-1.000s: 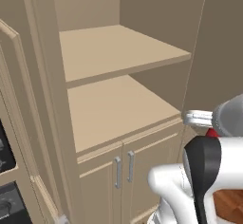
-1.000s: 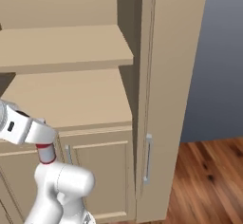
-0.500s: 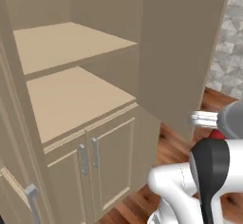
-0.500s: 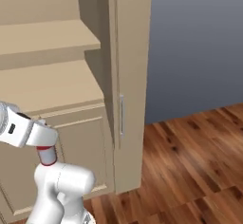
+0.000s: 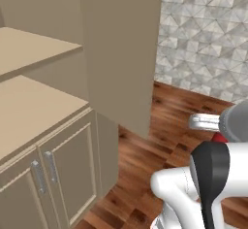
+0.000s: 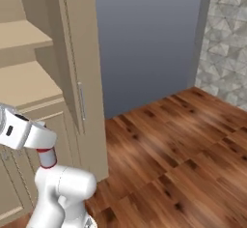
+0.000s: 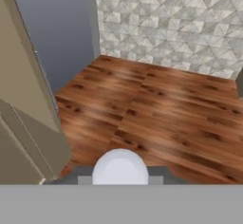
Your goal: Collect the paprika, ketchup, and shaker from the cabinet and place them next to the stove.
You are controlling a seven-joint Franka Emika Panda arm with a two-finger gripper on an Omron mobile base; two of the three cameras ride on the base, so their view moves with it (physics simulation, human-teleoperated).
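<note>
Where the left base view shows its left half, the cabinet [image 5: 58, 126] stands with two bare beige shelves, and below them two small doors [image 5: 68, 174] with metal bar handles [image 5: 51, 166] fill the lower left of the frame. In the right base view the same cabinet [image 6: 34, 77] takes the left side, with a tall side door [image 6: 79, 58] that carries one long handle [image 6: 81, 107]. The wooden floor [image 6: 183, 149] covers the lower right of that frame, a blue-grey wall [image 6: 144, 38] rises behind it, and a pale tiled wall [image 6: 226, 38] stands at the upper right. In the hand view the floor [image 7: 156, 104] lies in the middle and the cabinet's edge [image 7: 23, 114] is at the left. The fingers of the pincer are not visible clearly, so one cannot tell if they are apart or together. On the shelves one sees no jar or bottle.
</note>
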